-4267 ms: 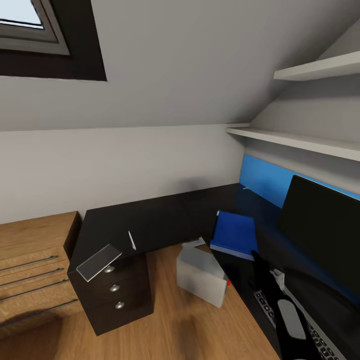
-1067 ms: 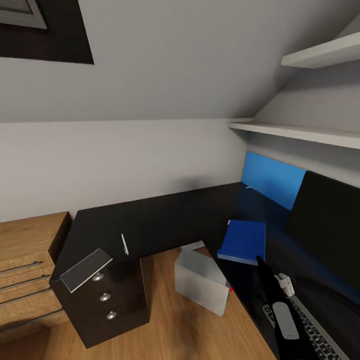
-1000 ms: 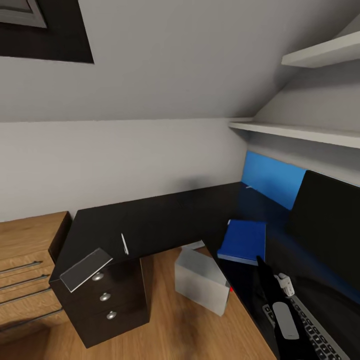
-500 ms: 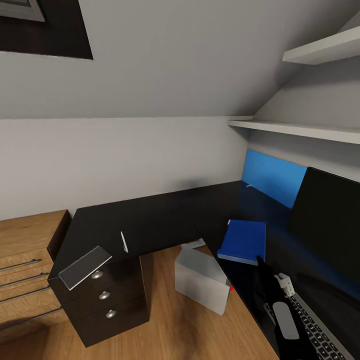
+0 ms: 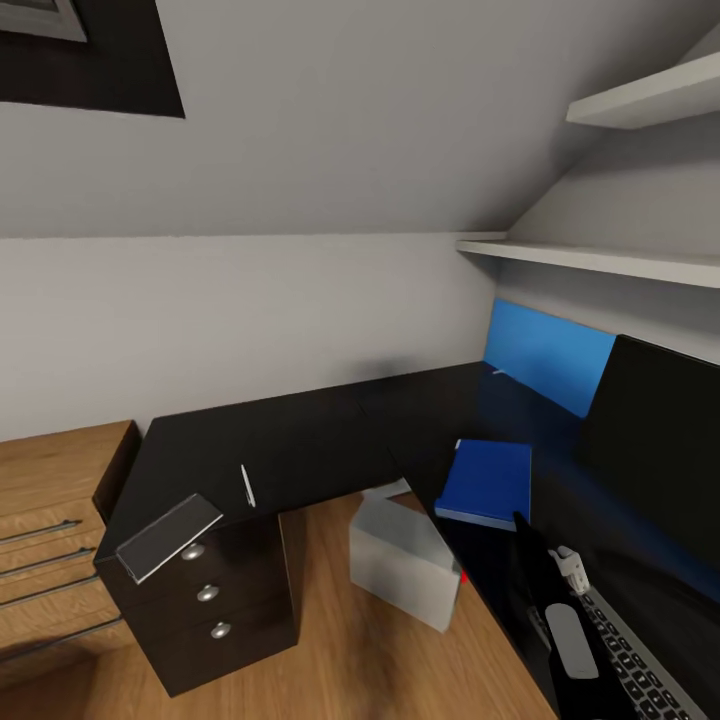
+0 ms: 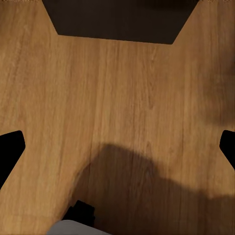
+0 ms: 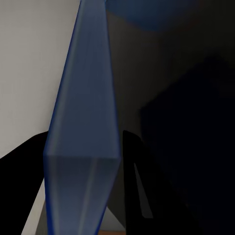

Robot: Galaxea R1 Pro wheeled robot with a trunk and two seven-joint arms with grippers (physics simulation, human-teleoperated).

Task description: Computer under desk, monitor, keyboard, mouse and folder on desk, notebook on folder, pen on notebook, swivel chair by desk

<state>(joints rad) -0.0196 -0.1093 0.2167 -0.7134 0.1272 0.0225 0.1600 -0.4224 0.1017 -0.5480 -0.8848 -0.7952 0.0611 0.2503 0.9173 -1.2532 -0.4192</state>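
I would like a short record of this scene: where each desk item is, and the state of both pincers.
blue folder: held in the right pincer, above the desk
notebook: overhanging the desk's corner
pen: on desk, near notebook
computer: on floor, partly under desk
right pincer: closed on blue folder's edge
left pincer: open, above floor

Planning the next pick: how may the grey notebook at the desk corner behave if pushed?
The notebook overhangs the desk edge, so it may tip off. It looks thin and flat, probably light and sliding easily.
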